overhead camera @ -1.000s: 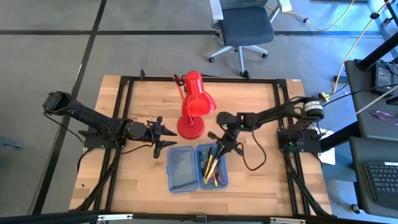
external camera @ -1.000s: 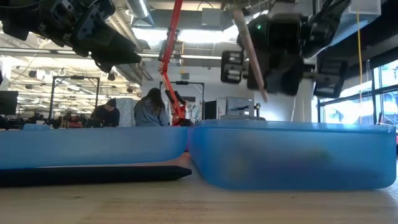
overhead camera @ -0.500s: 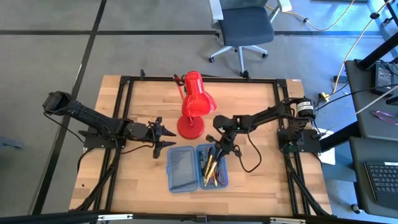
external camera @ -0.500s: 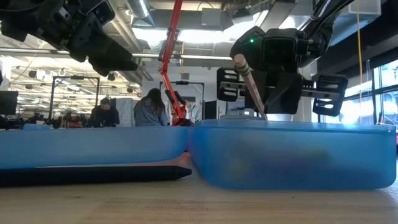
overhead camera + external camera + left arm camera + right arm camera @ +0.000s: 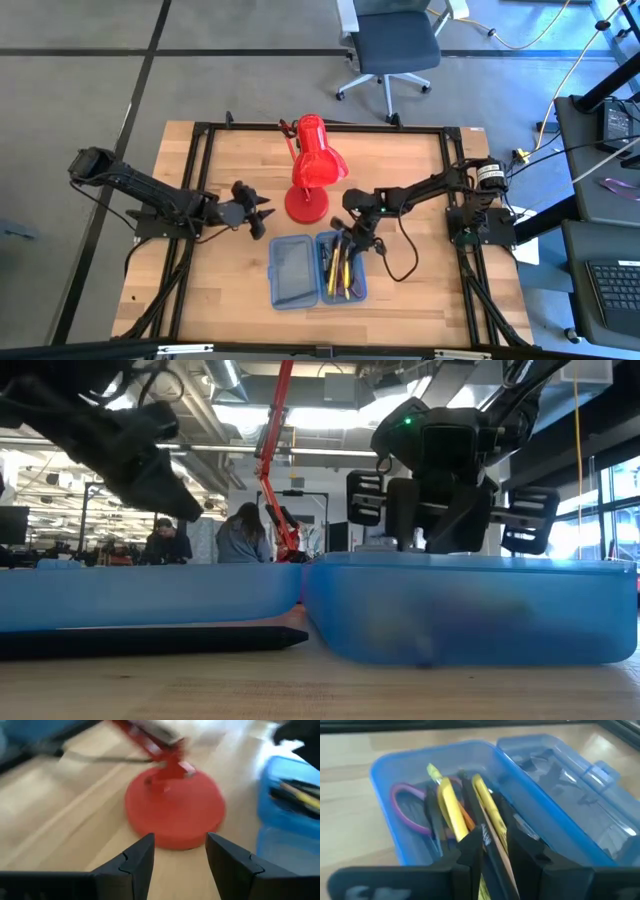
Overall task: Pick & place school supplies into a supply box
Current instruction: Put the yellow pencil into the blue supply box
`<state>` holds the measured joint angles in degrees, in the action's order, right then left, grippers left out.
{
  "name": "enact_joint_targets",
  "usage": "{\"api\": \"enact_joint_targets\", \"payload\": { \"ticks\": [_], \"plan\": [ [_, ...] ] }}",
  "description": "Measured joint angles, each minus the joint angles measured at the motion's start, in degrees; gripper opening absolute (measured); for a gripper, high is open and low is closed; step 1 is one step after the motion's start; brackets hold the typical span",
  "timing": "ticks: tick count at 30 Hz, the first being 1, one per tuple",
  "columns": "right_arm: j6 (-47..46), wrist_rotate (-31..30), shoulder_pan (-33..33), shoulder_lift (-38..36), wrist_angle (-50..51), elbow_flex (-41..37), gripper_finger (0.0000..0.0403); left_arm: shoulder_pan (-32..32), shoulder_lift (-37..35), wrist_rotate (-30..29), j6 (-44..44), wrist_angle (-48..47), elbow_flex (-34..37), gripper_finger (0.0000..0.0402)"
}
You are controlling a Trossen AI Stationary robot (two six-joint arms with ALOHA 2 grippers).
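Observation:
The supply box lies open near the table's front. Its right half [image 5: 343, 268] holds yellow pens [image 5: 451, 810], purple-handled scissors [image 5: 405, 805] and a wood-tone pencil [image 5: 496, 870]. Its left half [image 5: 290, 270] holds no supplies. My right gripper [image 5: 357, 243] hangs open just above the right half's far end, and the wood-tone pencil lies in the box under the gap between its fingers [image 5: 470, 851]. My left gripper [image 5: 262, 222] stands open left of the red lamp's base [image 5: 175, 810], holding nothing. A black pen [image 5: 150, 640] lies on the table in front of the left half.
The big red desk lamp [image 5: 313, 165] stands behind the box, between the two arms, its base close to both grippers. Black frame rails [image 5: 200, 180] run along the table's sides. Bare wood lies near the front left [image 5: 200, 290] and front right [image 5: 420, 290].
My right gripper has sunk toward the box's right half and opened, letting go of the wood-tone pencil. The pencil stood tilted above the rim and now lies inside the box. My left gripper has rolled and tipped downward, dropping a little, and stays open.

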<state>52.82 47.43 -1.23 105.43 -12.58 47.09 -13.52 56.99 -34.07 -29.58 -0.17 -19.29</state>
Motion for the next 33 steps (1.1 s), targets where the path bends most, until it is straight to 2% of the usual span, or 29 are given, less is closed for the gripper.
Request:
{"api": "enact_joint_targets", "payload": {
  "ticks": [6,14,20,28,33],
  "plan": [
    [-0.1,-4.9,0.0,0.0,0.0,0.0,0.0096,0.2,0.0,-1.3,-9.5,-5.6,0.0,0.0169],
    [-0.2,-5.1,0.0,0.0,0.0,0.0,0.0096,0.2,2.0,-4.0,-24.1,-12.4,-1.2,0.0154],
    [-0.2,-5.1,0.0,0.0,0.1,0.0,0.0097,0.2,8.2,-0.5,-34.2,-28.0,-9.0,0.0137],
    [-0.2,-5.0,-0.1,0.0,0.4,0.0,0.0097,0.2,19.4,5.0,-48.2,-31.9,-14.3,0.0134],
    [-0.2,-5.0,-0.1,0.0,0.7,-0.1,0.0097,0.2,23.8,9.1,-52.7,-32.6,-15.0,0.0134]
  ]
}}
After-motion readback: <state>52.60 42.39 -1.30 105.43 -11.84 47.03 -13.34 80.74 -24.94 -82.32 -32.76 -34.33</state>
